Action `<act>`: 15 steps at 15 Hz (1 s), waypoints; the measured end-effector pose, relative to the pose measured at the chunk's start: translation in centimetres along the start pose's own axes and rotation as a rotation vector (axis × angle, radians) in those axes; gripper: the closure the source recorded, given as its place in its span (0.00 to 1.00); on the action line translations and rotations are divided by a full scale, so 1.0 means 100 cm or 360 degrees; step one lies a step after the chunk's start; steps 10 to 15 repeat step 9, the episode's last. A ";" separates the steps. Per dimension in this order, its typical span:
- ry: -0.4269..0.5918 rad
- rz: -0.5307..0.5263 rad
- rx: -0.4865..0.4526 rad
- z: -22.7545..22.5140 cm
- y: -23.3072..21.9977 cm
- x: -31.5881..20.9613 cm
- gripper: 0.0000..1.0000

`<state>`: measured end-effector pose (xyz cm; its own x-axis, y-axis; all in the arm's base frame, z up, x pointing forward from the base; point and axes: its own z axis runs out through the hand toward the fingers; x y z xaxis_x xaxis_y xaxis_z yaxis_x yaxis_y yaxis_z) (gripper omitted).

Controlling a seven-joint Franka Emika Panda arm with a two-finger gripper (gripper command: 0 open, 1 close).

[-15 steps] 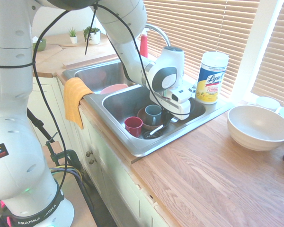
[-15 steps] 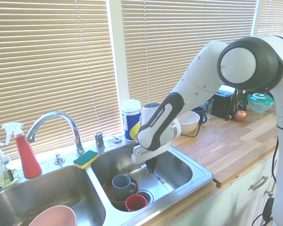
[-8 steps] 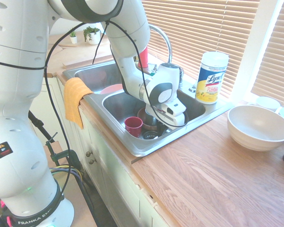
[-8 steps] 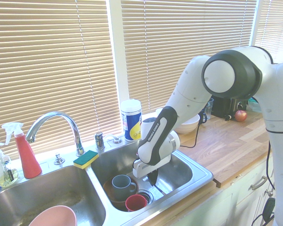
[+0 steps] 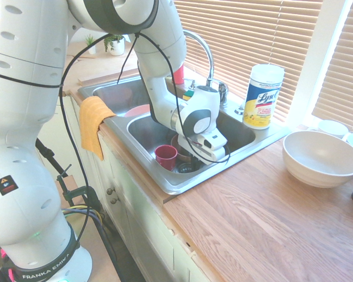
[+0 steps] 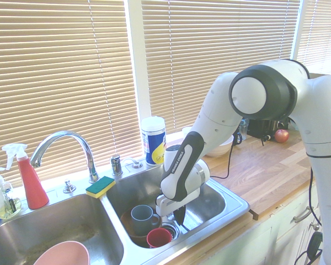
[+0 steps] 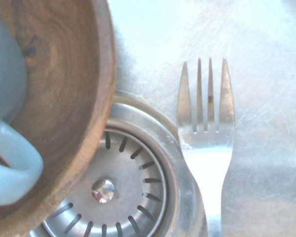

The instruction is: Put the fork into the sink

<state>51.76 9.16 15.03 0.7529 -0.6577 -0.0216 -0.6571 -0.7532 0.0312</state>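
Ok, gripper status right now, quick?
Gripper: shut on the fork, low inside the sink by the drain.

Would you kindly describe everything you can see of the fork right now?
The fork shows clearly only in the wrist view: slim, shiny silver metal, four straight tines joining a flat neck that narrows into the handle, which runs out of the picture's bottom edge. It hangs over the sink floor, beside the slotted drain strainer, whose rim its neck overlaps. Whether it touches the steel cannot be told. In the first exterior view the arm hides it; in the second a thin bit shows beyond the gripper fingers.
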 end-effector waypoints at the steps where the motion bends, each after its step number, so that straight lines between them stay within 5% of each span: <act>1: 0.0001 -0.0002 0.0001 0.000 0.000 0.000 0.00; 6: 0.0022 0.0001 0.0027 -0.007 -0.006 0.004 0.00; 9: 0.0054 -0.0024 0.0062 -0.056 -0.021 0.006 0.00; 15: 0.0054 -0.0024 0.0062 -0.056 -0.021 0.006 0.00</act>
